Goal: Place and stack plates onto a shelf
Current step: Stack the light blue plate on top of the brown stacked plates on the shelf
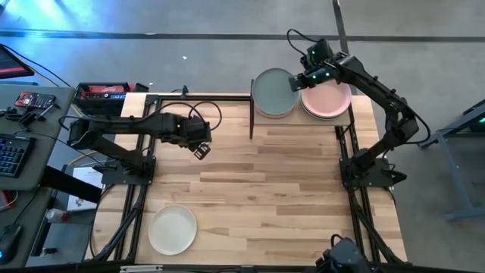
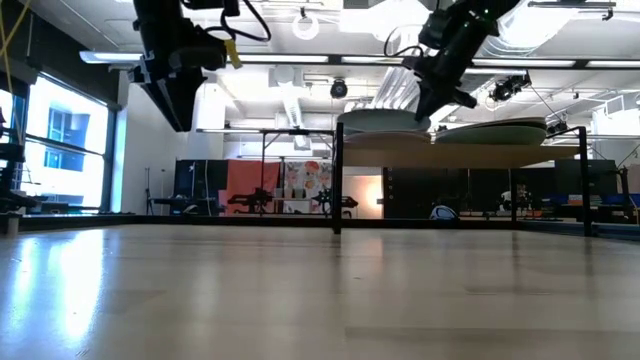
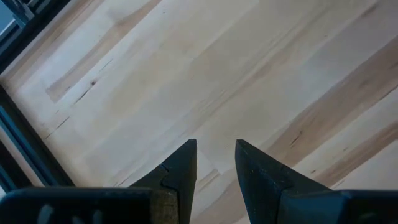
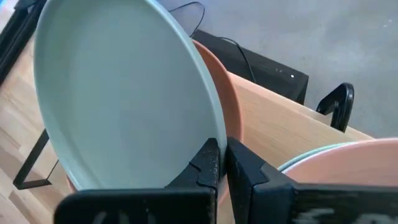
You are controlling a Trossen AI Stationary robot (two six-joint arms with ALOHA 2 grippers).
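The shelf [image 1: 297, 121] stands at the table's far edge and carries two stacks of plates. A pale blue-green plate [image 1: 273, 91] tops the left stack, over a peach plate [image 4: 227, 106]. A pink plate [image 1: 327, 100] tops the right stack. My right gripper [image 1: 301, 78] is between the stacks, shut on the blue-green plate. A cream-white plate [image 1: 173, 229] lies flat on the table near its near-left corner. My left gripper [image 1: 201, 150] hangs open above bare wood left of the table's middle, holding nothing. My right gripper pinches the pale blue-green plate by its rim [image 4: 208, 127], on the side facing the pink stack, one finger [image 4: 249, 171] on either face of the rim. The fingers slant down from the far right. The plate sits over the peach plate, seemingly a little tilted.
The shelf's black frame posts [image 2: 337, 180] stand at its corners. Open tabletop [image 1: 273, 189] stretches between the shelf and the near edge. A side desk with a keyboard [image 1: 11, 152] and cables lies beyond the table's left edge.
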